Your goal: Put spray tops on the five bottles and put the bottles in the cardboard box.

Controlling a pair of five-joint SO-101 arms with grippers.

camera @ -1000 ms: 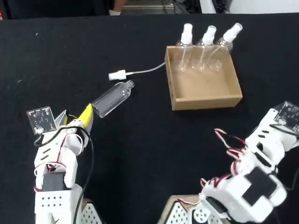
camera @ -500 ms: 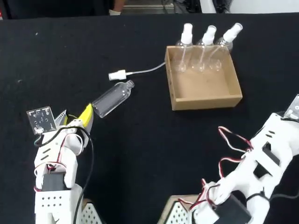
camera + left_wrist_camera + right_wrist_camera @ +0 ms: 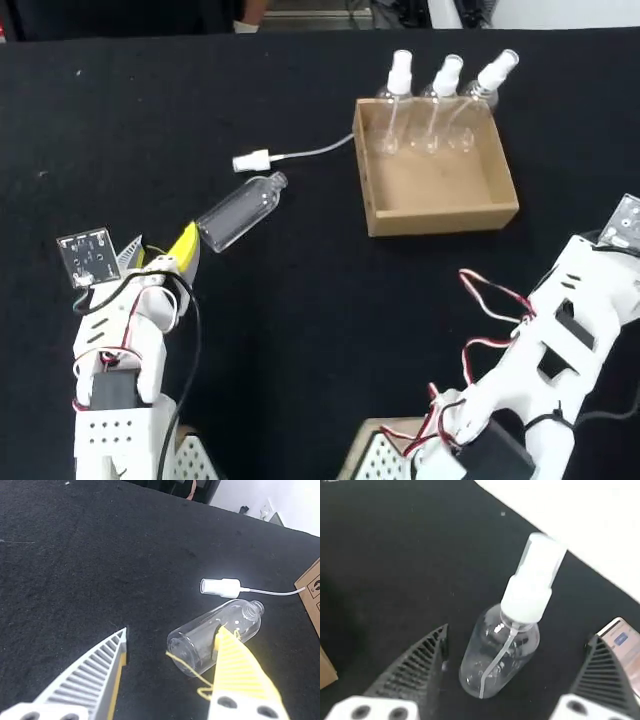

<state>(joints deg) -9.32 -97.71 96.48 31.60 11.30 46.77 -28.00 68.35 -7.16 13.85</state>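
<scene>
The setting reads as a robotics lab bench. A matte black cloth-covered table (image 3: 300, 330) carries white plastic robot arms (image 3: 125, 340) with bare red and white wires (image 3: 490, 297) at its near edge. Dark tangled cables (image 3: 400, 12) and a plain white wall (image 3: 295, 500) lie beyond its far edge.

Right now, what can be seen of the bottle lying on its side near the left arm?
The bottle is a clear, plastic-looking cylinder with an open, threaded, uncapped neck. It lies on its side on the black table, neck toward the cardboard box, base by the open left gripper; whether they touch cannot be told. A loose spray top lies beside its neck, apart.
</scene>
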